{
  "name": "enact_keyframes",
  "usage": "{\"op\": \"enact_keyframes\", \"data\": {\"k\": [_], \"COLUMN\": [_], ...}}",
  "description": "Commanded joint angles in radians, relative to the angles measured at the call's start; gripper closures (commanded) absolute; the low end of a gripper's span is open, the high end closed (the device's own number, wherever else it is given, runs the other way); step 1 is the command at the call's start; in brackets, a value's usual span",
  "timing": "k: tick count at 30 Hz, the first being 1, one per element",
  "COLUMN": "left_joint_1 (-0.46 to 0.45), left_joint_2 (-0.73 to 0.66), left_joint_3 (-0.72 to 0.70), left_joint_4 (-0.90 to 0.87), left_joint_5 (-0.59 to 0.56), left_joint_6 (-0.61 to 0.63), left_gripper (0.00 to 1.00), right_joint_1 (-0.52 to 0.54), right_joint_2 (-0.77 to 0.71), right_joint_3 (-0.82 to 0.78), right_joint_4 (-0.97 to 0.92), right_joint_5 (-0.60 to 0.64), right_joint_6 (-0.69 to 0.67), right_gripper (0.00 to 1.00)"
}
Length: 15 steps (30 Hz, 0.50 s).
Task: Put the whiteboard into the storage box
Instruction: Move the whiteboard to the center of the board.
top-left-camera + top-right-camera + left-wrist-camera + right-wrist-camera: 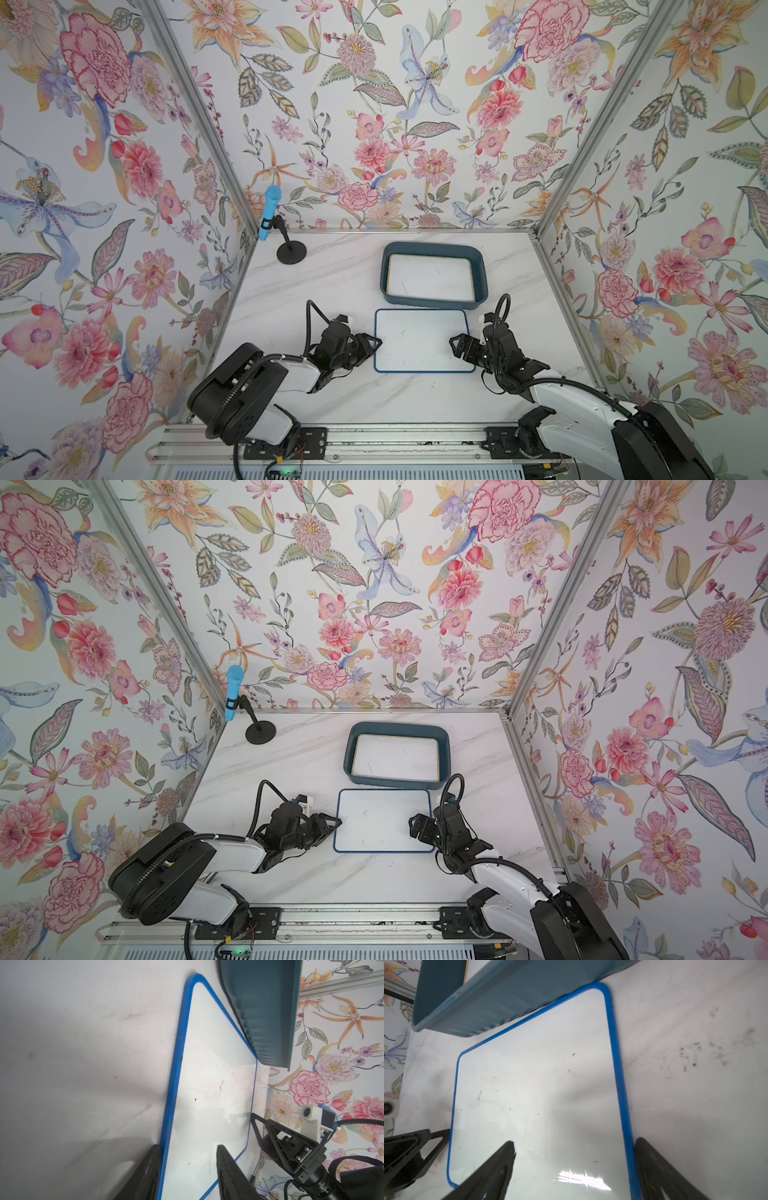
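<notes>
A blue-framed whiteboard (419, 338) (380, 818) lies flat on the marble table, just in front of the dark teal storage box (432, 247) (399, 726). My left gripper (377, 343) (188, 1151) is open at the board's left edge. One finger (145, 1174) sits outside the blue frame and the other finger (228, 1172) hangs over the white surface. My right gripper (454, 341) (575, 1142) is open and straddles the right edge the same way. The box's near wall (270, 1012) (508, 997) almost touches the whiteboard (212, 1076) (533, 1084).
Another whiteboard (430, 277) with a pale yellow frame lies flat inside the box. A blue microphone (270, 212) on a black stand (291, 251) is at the back left corner. Flowered walls close in three sides. A metal rail (374, 440) runs along the front.
</notes>
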Motion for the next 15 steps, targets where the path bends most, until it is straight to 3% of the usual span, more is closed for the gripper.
{"op": "enact_keyframes", "data": {"k": [1, 7, 12, 15], "left_joint_1": [-0.146, -0.177, -0.197, -0.196], "left_joint_2": [0.060, 0.125, 0.006, -0.048], "left_joint_3": [0.035, 0.096, 0.248, 0.285], "left_joint_4": [0.205, 0.186, -0.288, -0.340], "left_joint_5": [0.349, 0.376, 0.318, 0.314], "left_joint_6": [-0.098, -0.066, 0.193, 0.224], "left_gripper": [0.57, 0.63, 0.63, 0.63], "right_joint_1": [0.065, 0.080, 0.078, 0.077], "right_joint_2": [0.041, 0.050, 0.058, 0.077], "right_joint_3": [-0.068, -0.094, -0.102, -0.101], "right_joint_4": [-0.074, -0.039, -0.032, -0.001], "right_joint_5": [-0.411, -0.415, -0.413, -0.438], "right_joint_6": [0.086, 0.094, 0.076, 0.070], "right_gripper": [0.13, 0.16, 0.17, 0.19]}}
